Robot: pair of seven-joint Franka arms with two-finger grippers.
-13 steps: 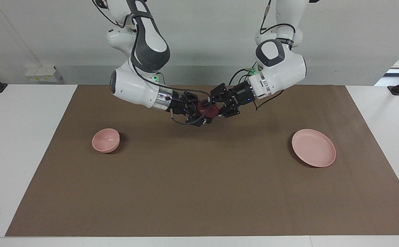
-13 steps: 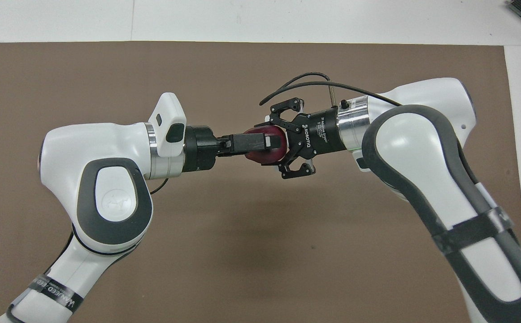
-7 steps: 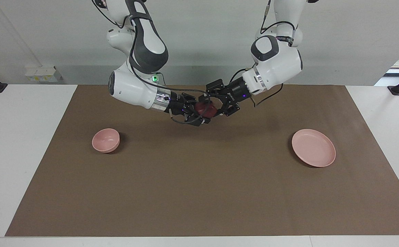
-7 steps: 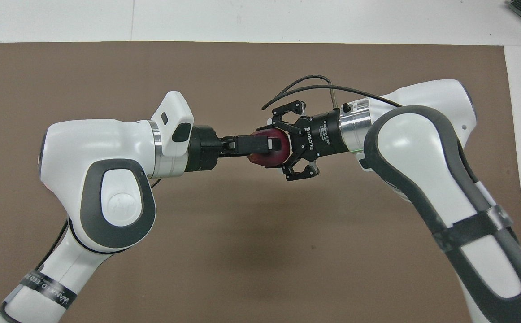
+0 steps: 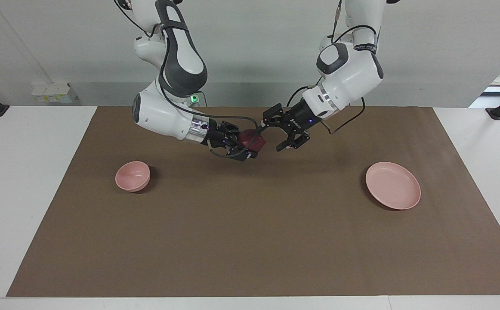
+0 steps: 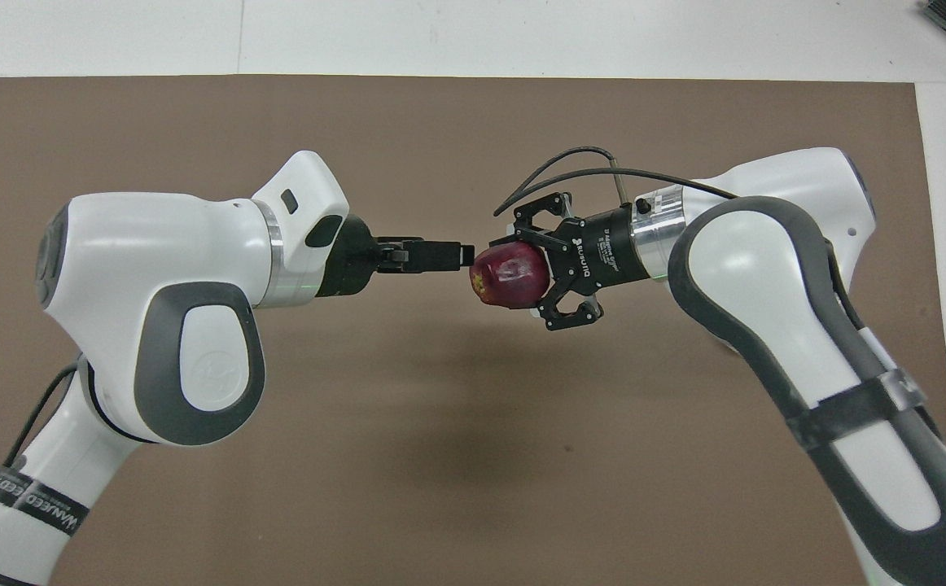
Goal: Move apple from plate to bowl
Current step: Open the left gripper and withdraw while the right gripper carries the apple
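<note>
In the upper centre of the facing view, above the brown mat (image 5: 250, 241) on the counter, a hand-over is finishing. Half a second ago both tools were around the apple (image 5: 250, 140). Now the left tool (image 5: 273, 136) has drawn back toward the plate's end, and its fingers stand wide apart and empty. One fingertip is just beside the fruit and appears clear of it. The right tool (image 5: 252, 144) alone carries the apple, closed firmly on it in mid-air, with the apple's yellowish patch turned toward the left tool in the overhead view.

The plate (image 5: 393, 185), at mid-height toward the left arm's end of the frame, is bare. The bowl (image 5: 133, 175), at mid-height toward the right arm's end, is also empty. The transfer between arms thus seems complete. What probably remains is for the right arm to carry the apple over the bowl, lower it and let go, while the left arm waits.
</note>
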